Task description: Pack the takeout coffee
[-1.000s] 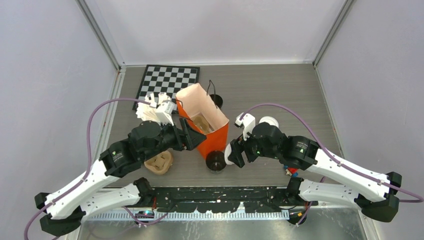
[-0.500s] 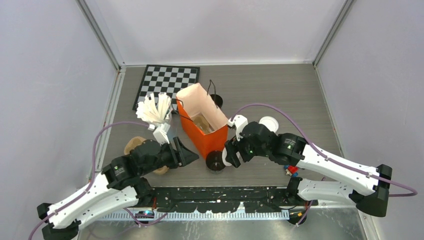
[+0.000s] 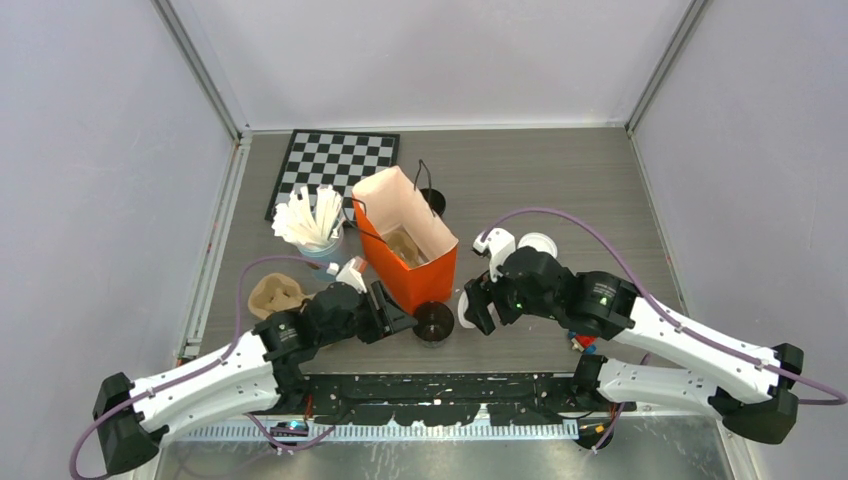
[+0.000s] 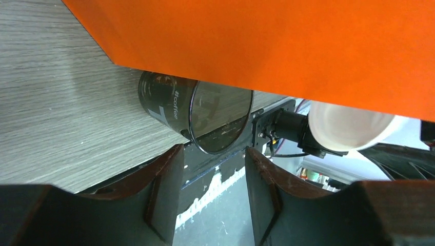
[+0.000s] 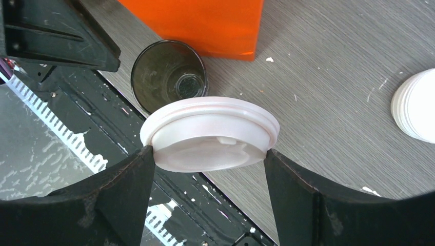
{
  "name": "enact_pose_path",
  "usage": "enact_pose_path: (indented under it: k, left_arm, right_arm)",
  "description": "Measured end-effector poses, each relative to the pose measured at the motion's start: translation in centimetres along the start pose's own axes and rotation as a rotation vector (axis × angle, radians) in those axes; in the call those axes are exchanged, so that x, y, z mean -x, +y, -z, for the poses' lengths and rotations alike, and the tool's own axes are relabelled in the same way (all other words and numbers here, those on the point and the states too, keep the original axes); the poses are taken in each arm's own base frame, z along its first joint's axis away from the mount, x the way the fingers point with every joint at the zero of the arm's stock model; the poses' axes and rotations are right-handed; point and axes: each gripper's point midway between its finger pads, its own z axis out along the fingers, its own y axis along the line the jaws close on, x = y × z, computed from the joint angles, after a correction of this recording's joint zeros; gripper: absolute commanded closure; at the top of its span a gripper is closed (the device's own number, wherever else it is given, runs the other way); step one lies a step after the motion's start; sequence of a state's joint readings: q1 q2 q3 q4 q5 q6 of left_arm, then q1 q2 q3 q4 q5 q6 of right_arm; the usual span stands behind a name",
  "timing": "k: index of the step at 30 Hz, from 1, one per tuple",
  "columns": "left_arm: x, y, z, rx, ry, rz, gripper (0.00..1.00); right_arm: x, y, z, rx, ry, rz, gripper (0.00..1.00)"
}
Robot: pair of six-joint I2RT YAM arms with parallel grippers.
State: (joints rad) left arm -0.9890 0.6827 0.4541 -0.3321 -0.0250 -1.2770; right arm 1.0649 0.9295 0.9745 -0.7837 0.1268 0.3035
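Observation:
An uncapped black takeout coffee cup (image 3: 433,322) (image 4: 177,105) (image 5: 169,82) stands at the near corner of the orange paper bag (image 3: 405,250) (image 4: 256,46) (image 5: 205,25). My left gripper (image 3: 398,318) (image 4: 214,151) lies low just left of the cup, open, its tips short of the rim with nothing between them. My right gripper (image 3: 468,305) (image 5: 208,154) hovers just right of the cup, shut on a round white lid (image 5: 210,133) (image 4: 349,125). A second black cup (image 3: 433,200) stands behind the bag.
A stack of white lids (image 3: 538,245) (image 5: 415,105) sits right of the bag. A light-blue cup of white sticks (image 3: 315,225) and a brown moulded piece (image 3: 277,295) are on the left, a chessboard (image 3: 335,165) behind. The table's near edge and rail (image 3: 430,385) run just below the cup.
My left arm has drawn back from the bag's left side and dropped low beside the uncapped cup, its jaws narrowing. The right gripper still holds the lid in nearly the same place.

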Motion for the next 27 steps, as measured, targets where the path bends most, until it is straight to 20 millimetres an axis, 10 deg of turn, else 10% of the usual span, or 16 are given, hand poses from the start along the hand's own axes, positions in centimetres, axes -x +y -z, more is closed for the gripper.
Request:
enact_pose_path:
  k: [27]
  left_arm:
    - [-2.1,1.0,-3.4,0.088,0.081,-0.045,1.00]
  right_arm:
    - [-0.7,-1.1,2.7,-0.021,-0.031,-0.017,0.29]
